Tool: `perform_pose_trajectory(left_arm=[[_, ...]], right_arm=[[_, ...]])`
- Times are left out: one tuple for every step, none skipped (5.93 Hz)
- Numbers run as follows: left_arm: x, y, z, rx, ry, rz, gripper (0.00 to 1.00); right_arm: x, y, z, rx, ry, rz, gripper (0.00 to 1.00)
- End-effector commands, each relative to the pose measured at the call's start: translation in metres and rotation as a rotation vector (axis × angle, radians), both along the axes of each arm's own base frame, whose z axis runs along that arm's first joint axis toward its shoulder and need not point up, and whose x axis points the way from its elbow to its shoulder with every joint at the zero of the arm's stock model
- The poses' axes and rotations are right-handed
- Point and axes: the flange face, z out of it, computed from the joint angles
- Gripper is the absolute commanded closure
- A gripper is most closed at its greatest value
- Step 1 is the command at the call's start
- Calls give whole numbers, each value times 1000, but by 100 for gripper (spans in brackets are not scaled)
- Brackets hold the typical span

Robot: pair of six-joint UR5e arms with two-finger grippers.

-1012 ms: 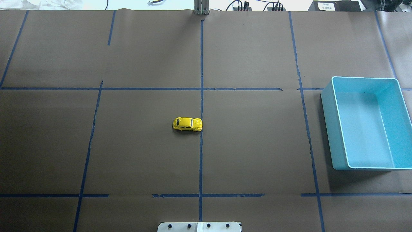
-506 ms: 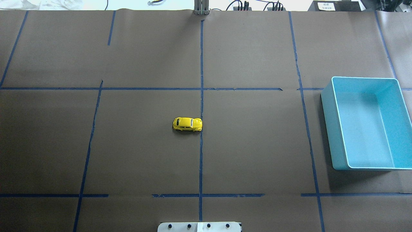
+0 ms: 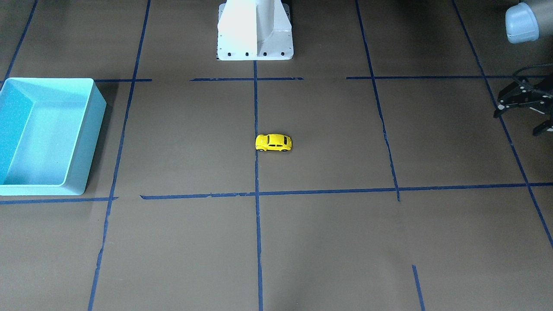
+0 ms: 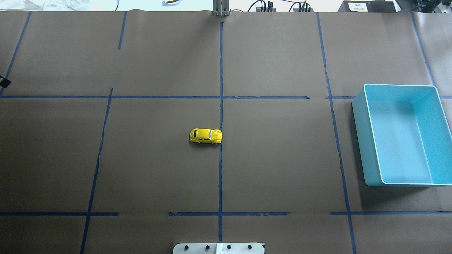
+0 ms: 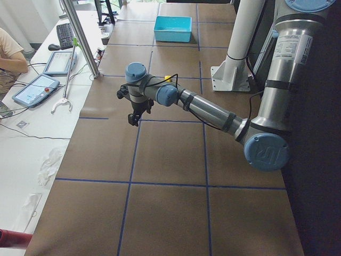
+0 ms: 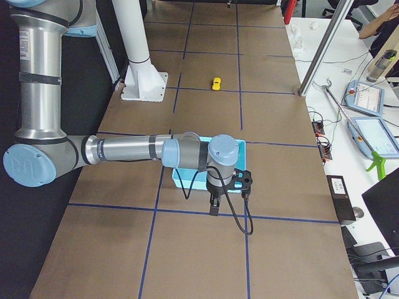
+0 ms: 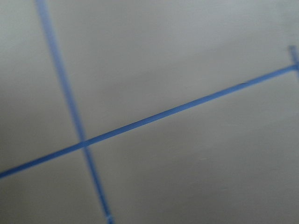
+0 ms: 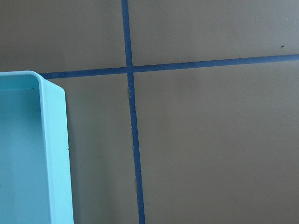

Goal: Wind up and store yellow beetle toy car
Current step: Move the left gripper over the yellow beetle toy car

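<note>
The yellow beetle toy car (image 4: 205, 135) stands on its wheels at the middle of the table, just left of the centre tape line; it also shows in the front view (image 3: 273, 142). My left gripper (image 3: 517, 123) hovers far off at the table's left side, open and empty. Only its tip (image 4: 4, 82) shows in the overhead view. My right gripper (image 6: 227, 198) hangs beside the turquoise bin (image 4: 360, 141), far from the car. It shows only in the right side view, and it is open.
The bin (image 3: 88, 129) is empty and stands at the table's right side. Brown paper with blue tape lines covers the table. The robot's white base (image 3: 255, 30) stands at the near middle edge.
A tip of my left gripper has come into the overhead view at its left edge. The car and the bin have not moved.
</note>
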Motion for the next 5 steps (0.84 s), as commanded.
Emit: perform_pose_trajectory(left_arm=[[83, 1, -76, 138, 56, 138, 0], [148, 25, -116, 270, 129, 251, 0], [207, 51, -150, 341, 186, 353, 0], [261, 65, -194, 377, 227, 430, 0], [297, 74, -233, 394, 186, 445, 0]], right_arm=[[0, 0, -2, 4, -3, 0, 0], [0, 0, -2, 4, -5, 0, 0], [0, 0, 0, -1, -2, 0, 0], [0, 0, 0, -2, -3, 1, 0], [0, 2, 2, -6, 1, 0, 0]])
